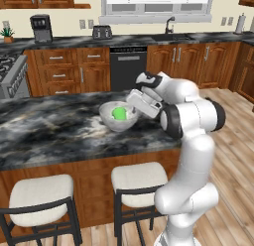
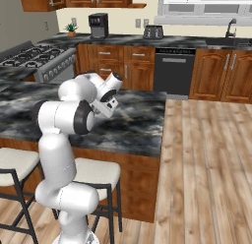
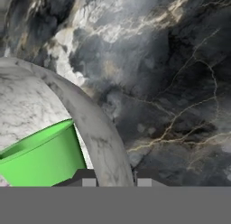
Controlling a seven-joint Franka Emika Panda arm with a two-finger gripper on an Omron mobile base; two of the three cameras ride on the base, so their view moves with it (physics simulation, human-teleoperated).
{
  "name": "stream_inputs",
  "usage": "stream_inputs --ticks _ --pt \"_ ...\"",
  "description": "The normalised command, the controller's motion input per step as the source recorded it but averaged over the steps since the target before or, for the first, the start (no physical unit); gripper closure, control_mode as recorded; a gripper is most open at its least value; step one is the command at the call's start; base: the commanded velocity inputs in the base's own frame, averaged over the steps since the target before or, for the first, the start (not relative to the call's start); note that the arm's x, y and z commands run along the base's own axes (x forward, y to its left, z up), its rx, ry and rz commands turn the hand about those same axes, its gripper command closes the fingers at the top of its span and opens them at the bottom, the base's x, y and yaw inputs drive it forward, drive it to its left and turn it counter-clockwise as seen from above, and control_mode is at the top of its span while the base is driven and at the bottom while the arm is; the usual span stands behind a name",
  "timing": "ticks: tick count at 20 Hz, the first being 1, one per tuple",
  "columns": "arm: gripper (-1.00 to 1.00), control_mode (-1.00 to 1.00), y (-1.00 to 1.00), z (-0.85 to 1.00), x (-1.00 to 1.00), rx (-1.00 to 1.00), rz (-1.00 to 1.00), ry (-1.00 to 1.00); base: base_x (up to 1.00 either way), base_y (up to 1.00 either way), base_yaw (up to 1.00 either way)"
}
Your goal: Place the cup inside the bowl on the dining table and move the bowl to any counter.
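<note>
The pale speckled bowl [image 1: 106, 117] sits on the marbled dining table [image 1: 49, 131], near its far right end. The bright green cup [image 1: 119, 113] stands inside it. In the left base view my gripper [image 1: 134, 110] reaches the bowl's right rim from the right. In the hand view the bowl's thick rim [image 3: 94, 123] runs down between my two fingertips, with the gripper [image 3: 116, 180] shut on it. The cup [image 3: 45, 157] lies just inside the rim, to the left. In the right base view my own arm hides the bowl over the table [image 2: 133, 125].
Two white-cushioned stools [image 1: 42, 193] [image 1: 139, 176] stand at the table's near side. The wall counter [image 1: 64, 41] with sink tap [image 1: 169, 25], toaster [image 1: 102, 31] and coffee machine [image 1: 41, 28] runs behind. A stove [image 2: 34, 53] is at far left. Open wood floor [image 2: 211, 154] lies to the right.
</note>
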Motion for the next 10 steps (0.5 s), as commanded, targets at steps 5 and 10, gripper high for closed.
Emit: stream_inputs --ticks 5,10 --pt "1.0 -1.0 -0.13 0.2 -0.49 0.0 0.0 0.0 0.0 0.0 0.0" --pt "1.0 -1.0 -0.17 0.22 -0.52 0.0 0.0 0.0 0.0 0.0 0.0"
